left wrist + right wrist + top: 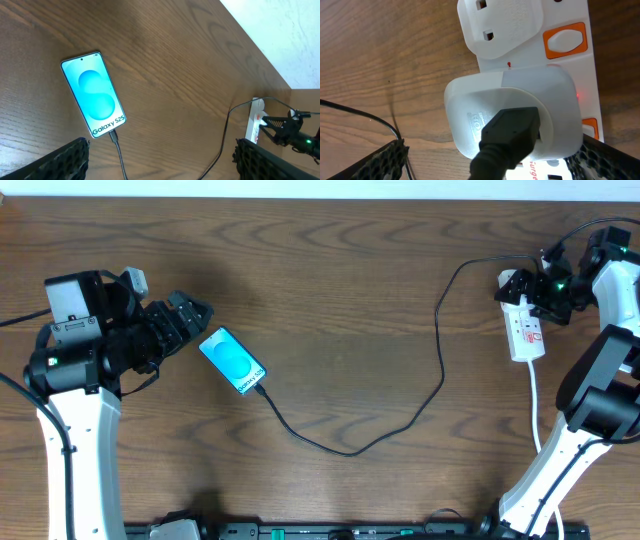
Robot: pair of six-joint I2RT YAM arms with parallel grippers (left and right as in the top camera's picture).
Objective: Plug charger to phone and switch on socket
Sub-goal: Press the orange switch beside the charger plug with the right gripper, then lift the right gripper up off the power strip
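The phone [232, 360] lies flat on the table with its cyan screen lit, just right of my open left gripper [197, 313]. The left wrist view has the phone [92, 95] ahead of my left gripper [162, 165], with the charger tip [114, 135] in its lower end. The charger cable [350, 451] loops across the table to the socket [527, 330]. My right gripper [528, 288] hovers open over the socket's far end. Up close, its fingers [380, 162] flank a white adapter [485, 100] holding the charger's black plug [512, 132]. An orange switch [565, 40] sits beside it.
The neighbouring outlet on the strip is empty. The socket's white cord [535, 395] runs toward the front past the right arm's base [600, 400]. A small red dot [577, 95] shows beside the adapter.
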